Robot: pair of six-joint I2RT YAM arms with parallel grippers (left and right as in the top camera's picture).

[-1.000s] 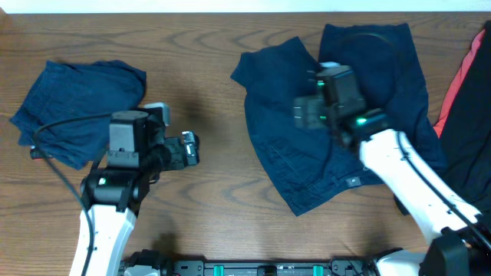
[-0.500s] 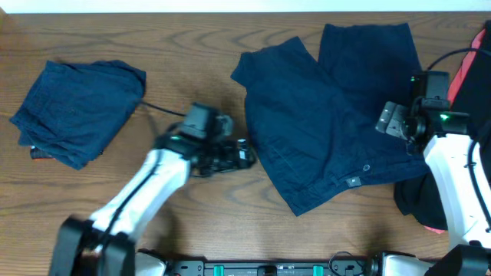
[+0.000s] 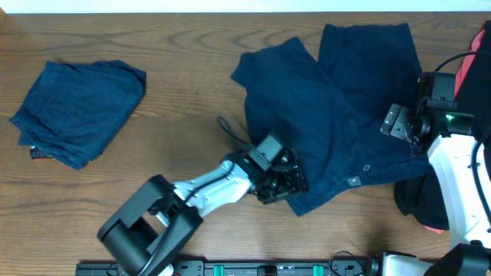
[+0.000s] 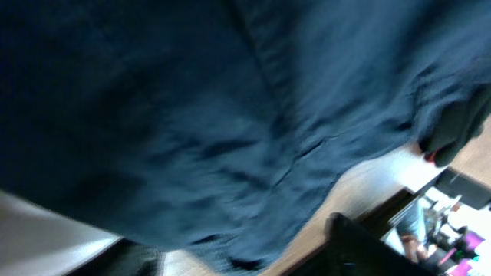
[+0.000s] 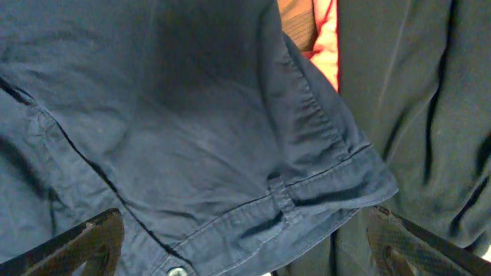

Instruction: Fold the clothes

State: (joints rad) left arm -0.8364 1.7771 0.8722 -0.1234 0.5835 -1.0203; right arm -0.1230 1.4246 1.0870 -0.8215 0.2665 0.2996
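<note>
Left gripper (image 3: 284, 184): at shorts (image 3: 322, 100), near-left corner; opening unclear.
Right gripper (image 3: 393, 123): apart, over right corner.
Tip: pinch corners evenly.

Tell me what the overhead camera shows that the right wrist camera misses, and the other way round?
Only the overhead view shows the folded navy garment at the far left of the table, and the left tool at the lower edge of the spread navy shorts. Only the right wrist view shows fine detail: a belt loop on the waistband, framed by the right tool, its fingers wide apart at the bottom corners. Both show the shorts, the coral-red fabric and the black garment beside them.
</note>
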